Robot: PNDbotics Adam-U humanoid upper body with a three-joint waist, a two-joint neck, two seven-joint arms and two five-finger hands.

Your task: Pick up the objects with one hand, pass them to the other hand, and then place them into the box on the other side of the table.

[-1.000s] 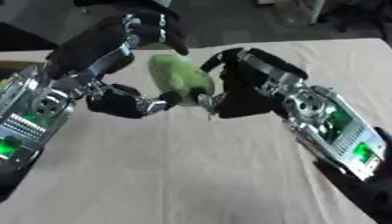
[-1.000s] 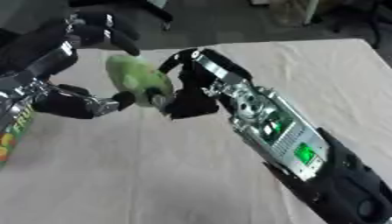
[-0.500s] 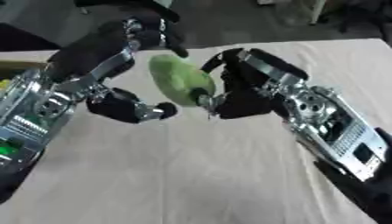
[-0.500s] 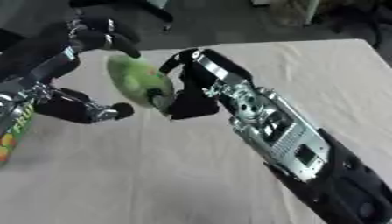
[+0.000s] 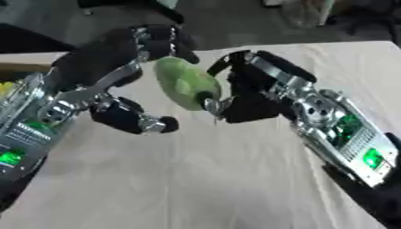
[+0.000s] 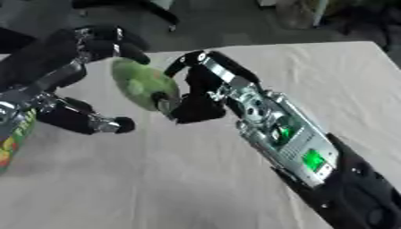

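A green, rounded soft object hangs above the beige table between my two hands. My right hand is shut on it, with fingers curled over its upper right side and the thumb tip under its lower end. My left hand is spread on the object's left. Its fingers arch just above the object's top, and its thumb sticks out below, apart from the object. Whether those fingers touch the object I cannot tell.
A box edge with yellow and colourful contents shows at the left border, partly behind my left forearm. The table's far edge runs across the top, with dark floor and furniture legs beyond it.
My left thumb has dropped down and away from the green object, and the left hand has spread wider. The right hand keeps its hold, with the object at about the same height.
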